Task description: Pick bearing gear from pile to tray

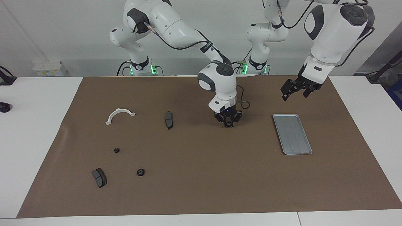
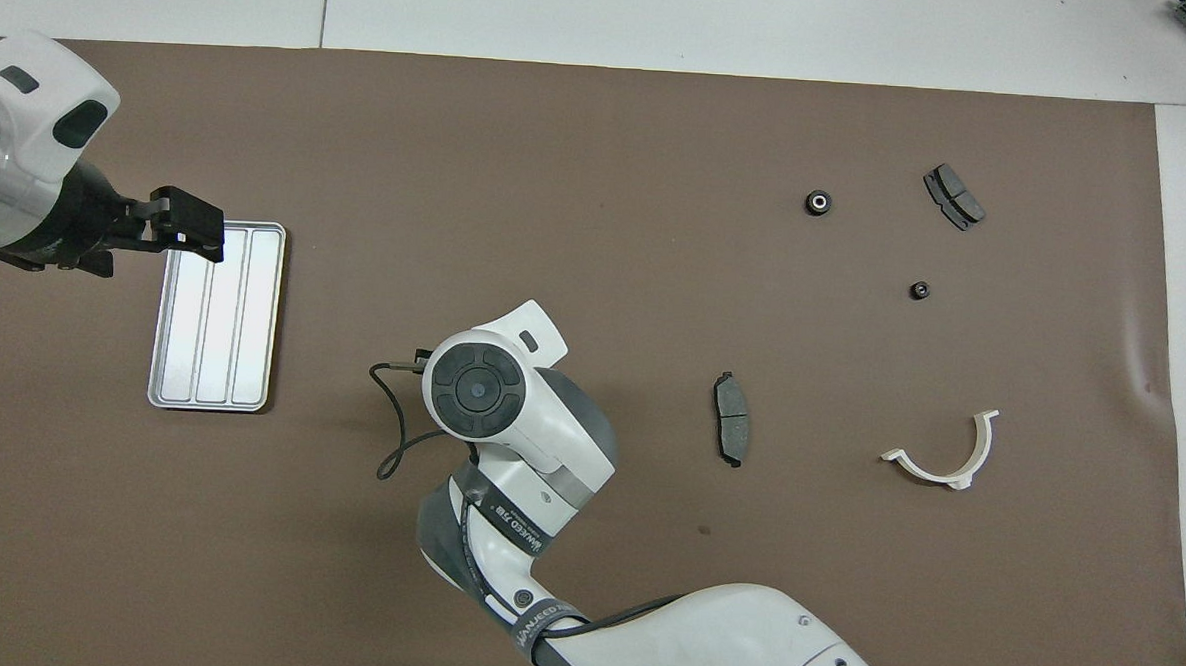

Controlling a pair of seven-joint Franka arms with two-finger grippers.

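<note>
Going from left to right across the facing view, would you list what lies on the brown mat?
Brake pad → white bracket → small gear → larger gear → second brake pad → tray.

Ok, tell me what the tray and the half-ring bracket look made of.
The tray: probably metal, silver-grey with a satin sheen, pressed lengthwise ridges and a raised rim. The half-ring bracket: likely plastic, matte white with moulded end tabs; painted metal can't be ruled out.

Two black bearing gears (image 1: 140,172) (image 1: 116,150) lie flat near counter's right-arm end; ridged silver tray (image 1: 292,134) flat near left-arm end.
</note>
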